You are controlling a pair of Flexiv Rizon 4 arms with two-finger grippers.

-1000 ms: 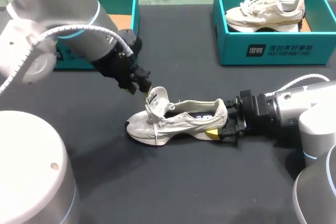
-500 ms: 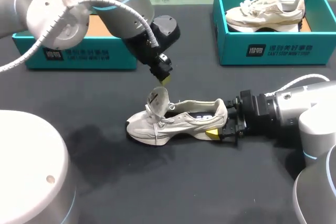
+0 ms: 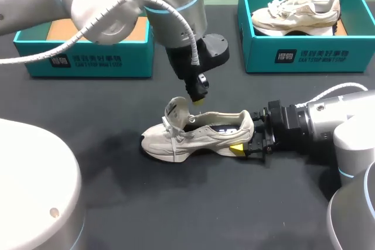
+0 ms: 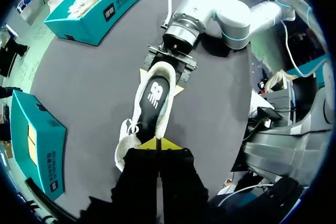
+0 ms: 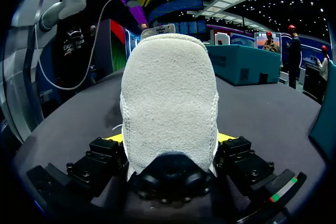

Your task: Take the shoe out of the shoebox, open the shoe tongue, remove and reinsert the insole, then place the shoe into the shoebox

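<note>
Shoe: the cream suede-and-mesh trainer [image 3: 199,133] rests on its sole in the middle of the black table [image 3: 117,203], toe to the left and heel to the right, outside both boxes.
Tongue: the white padded tongue [image 3: 176,108] stands up and leans toward the toe, so the shoe's mouth is open.
Insole: the dark insole with a white mark [image 4: 153,95] lies flat inside the shoe and looks fully seated.
Right gripper: the right gripper [image 3: 249,143] is clenched on the heel, one yellow tip on the near side and one on the far side, steadying the trainer.
Left gripper: the left gripper [image 3: 199,99] hangs just above the shoe's mouth, right behind the tongue; its yellow tips are pressed together and hold nothing.
Step in hand: the tongue looks opened, so I'd say pulling the insole out is next.
Next move: the left fingers would need to part, dip inside, pinch the insole's edge and lift while the heel stays held.
Boxes: an open teal cardboard box [image 3: 88,62] with a bare brown floor sits far left. A second teal box [image 3: 304,57] far right holds a second cream trainer [image 3: 296,13].
</note>
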